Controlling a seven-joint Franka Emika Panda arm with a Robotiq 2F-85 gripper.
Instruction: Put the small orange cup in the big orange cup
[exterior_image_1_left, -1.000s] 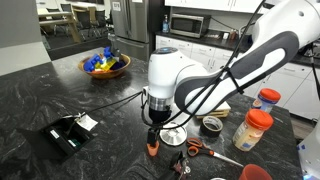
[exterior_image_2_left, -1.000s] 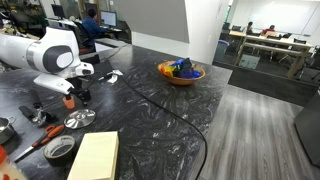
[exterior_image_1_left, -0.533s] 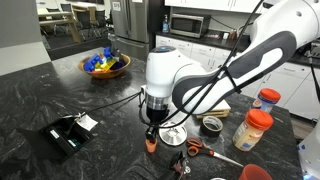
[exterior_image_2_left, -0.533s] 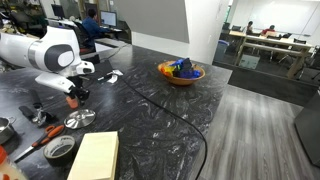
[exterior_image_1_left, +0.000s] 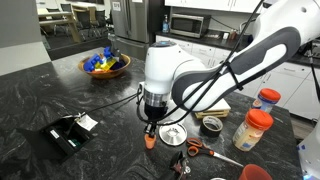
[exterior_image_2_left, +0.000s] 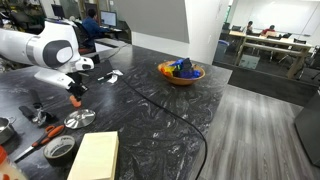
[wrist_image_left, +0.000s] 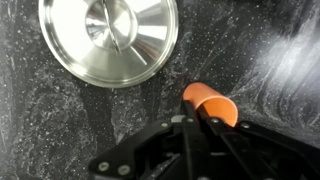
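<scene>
Exterior views share countertop (exterior_image_1_left: 60, 95) — differing sides, wrist close, looking down

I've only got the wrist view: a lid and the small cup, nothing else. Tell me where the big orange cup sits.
Observer: The big orange cup is at the bottom edge of an exterior view, partly cropped. It sits beyond the scissors from the pincer, which holds the small orange cup.
Operator: Say what lies between.
Observer: The steel lid, then the scissors, both flat on the counter.
Operator: Report anything tall near it.
Observer: A jar with an orange lid stands close to the big orange cup, farther from that camera.
</scene>
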